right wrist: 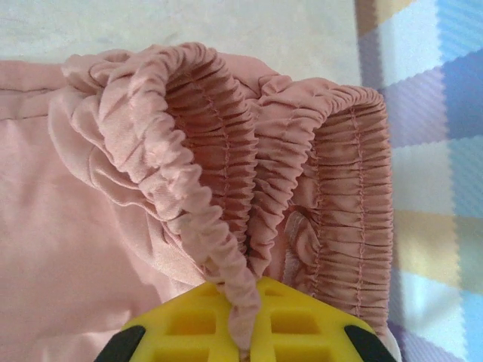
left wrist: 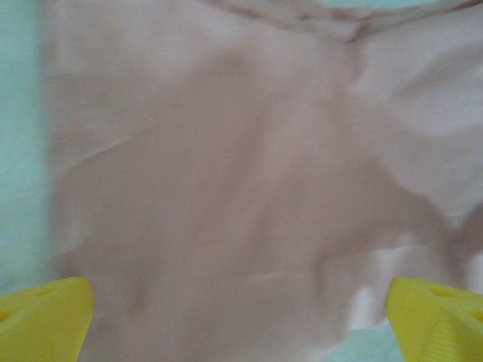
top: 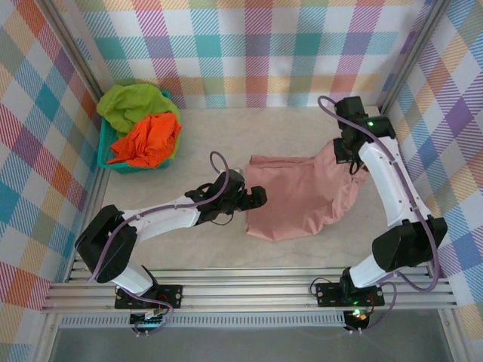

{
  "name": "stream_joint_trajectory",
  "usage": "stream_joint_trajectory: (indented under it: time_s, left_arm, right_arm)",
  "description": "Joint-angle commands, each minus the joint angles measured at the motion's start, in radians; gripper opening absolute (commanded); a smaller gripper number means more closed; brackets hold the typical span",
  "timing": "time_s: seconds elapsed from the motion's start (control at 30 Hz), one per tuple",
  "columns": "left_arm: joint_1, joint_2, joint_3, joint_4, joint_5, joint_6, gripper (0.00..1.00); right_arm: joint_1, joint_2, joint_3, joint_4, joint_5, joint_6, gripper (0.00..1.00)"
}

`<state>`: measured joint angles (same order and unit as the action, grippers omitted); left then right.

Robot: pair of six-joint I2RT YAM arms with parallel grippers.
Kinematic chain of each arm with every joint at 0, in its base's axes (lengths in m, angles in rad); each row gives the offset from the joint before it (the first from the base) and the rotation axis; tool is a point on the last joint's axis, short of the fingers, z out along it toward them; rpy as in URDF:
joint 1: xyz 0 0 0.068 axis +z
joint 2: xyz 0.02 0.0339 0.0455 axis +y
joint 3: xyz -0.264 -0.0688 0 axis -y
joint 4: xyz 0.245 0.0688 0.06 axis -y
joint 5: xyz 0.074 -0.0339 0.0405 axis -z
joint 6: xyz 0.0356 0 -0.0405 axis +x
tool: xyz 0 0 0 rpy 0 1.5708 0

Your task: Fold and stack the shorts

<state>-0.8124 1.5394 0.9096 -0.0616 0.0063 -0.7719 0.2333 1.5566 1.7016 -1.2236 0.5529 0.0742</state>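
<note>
Roughly at the start, by my reckoning. My left gripper point(top: 255, 198) sits at the left edge of the pink shorts point(top: 294, 200), fingers spread wide with nothing between them and the cloth lying below. My right gripper point(right wrist: 241, 332), at the right end of the pink shorts, is clenched on the gathered elastic waistband, which bunches in ridges over the pad.

The pink shorts lie on the table point(top: 196, 249) between my two arms. They lie loosely, with the right end drawn up. I judge this pair folded in half lengthwise but not yet fully folded.

Far left of the pink shorts, well apart, the teal basket point(top: 104, 147) holds the orange shorts point(top: 147, 143). The green shorts point(top: 132, 102) are heaped behind them, over the far rim. Neither is folded, and no stack exists. The rest of this fold, the other two pairs and the stacking remain.

Hard to make out:
- The left wrist view is blurred, so I cannot tell whether my left fingertips touch the cloth.
- My right arm covers the right end of the pink shorts from above.
- How much green lies under the orange is hidden.
</note>
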Motion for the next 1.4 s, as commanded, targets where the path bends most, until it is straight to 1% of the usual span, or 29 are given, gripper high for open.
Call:
stream_joint_trajectory:
  time_s: [0.0, 0.1, 0.2, 0.33, 0.53, 0.6, 0.67, 0.7, 0.9, 1.17, 1.23, 1.33, 1.37]
  left_arm:
    - [0.008, -0.020, -0.028, 0.018, 0.005, -0.017, 0.96]
    - [0.007, -0.008, -0.065, 0.064, 0.027, -0.045, 0.94]
    - [0.006, 0.015, -0.090, 0.112, 0.046, -0.073, 0.92]
    - [-0.003, 0.086, -0.078, 0.141, 0.081, -0.089, 0.83]
    - [-0.028, 0.188, -0.068, 0.175, 0.086, -0.122, 0.57]
    - [-0.033, 0.216, -0.067, 0.187, 0.090, -0.131, 0.45]
    - [-0.037, 0.240, -0.066, 0.203, 0.097, -0.140, 0.38]
    - [-0.040, 0.252, -0.067, 0.213, 0.101, -0.144, 0.37]
    - [-0.053, 0.299, -0.064, 0.248, 0.106, -0.161, 0.32]
    - [-0.061, 0.324, -0.062, 0.276, 0.112, -0.179, 0.32]
    - [-0.061, 0.321, -0.064, 0.283, 0.110, -0.181, 0.33]
    - [-0.061, 0.294, -0.081, 0.296, 0.095, -0.194, 0.40]
    - [-0.061, 0.272, -0.101, 0.313, 0.085, -0.204, 0.45]
  right_arm:
    - [0.081, 0.078, 0.075, -0.113, 0.177, -0.004, 0.00]
    - [0.163, 0.160, 0.146, -0.180, 0.221, 0.069, 0.00]
    - [0.253, 0.235, 0.203, -0.230, 0.222, 0.147, 0.00]
    - [0.357, 0.327, 0.260, -0.274, 0.224, 0.222, 0.00]
    - [0.452, 0.446, 0.332, -0.331, 0.203, 0.305, 0.00]
    - [0.476, 0.476, 0.352, -0.333, 0.184, 0.321, 0.00]
    - [0.496, 0.498, 0.368, -0.333, 0.164, 0.334, 0.00]
    - [0.506, 0.509, 0.376, -0.330, 0.149, 0.341, 0.00]
    - [0.543, 0.572, 0.400, -0.304, 0.044, 0.364, 0.00]
    - [0.549, 0.618, 0.373, -0.206, -0.132, 0.379, 0.00]
    - [0.549, 0.622, 0.368, -0.173, -0.188, 0.378, 0.05]
    - [0.545, 0.617, 0.368, -0.114, -0.326, 0.367, 0.21]
    - [0.539, 0.607, 0.370, -0.088, -0.396, 0.360, 0.25]
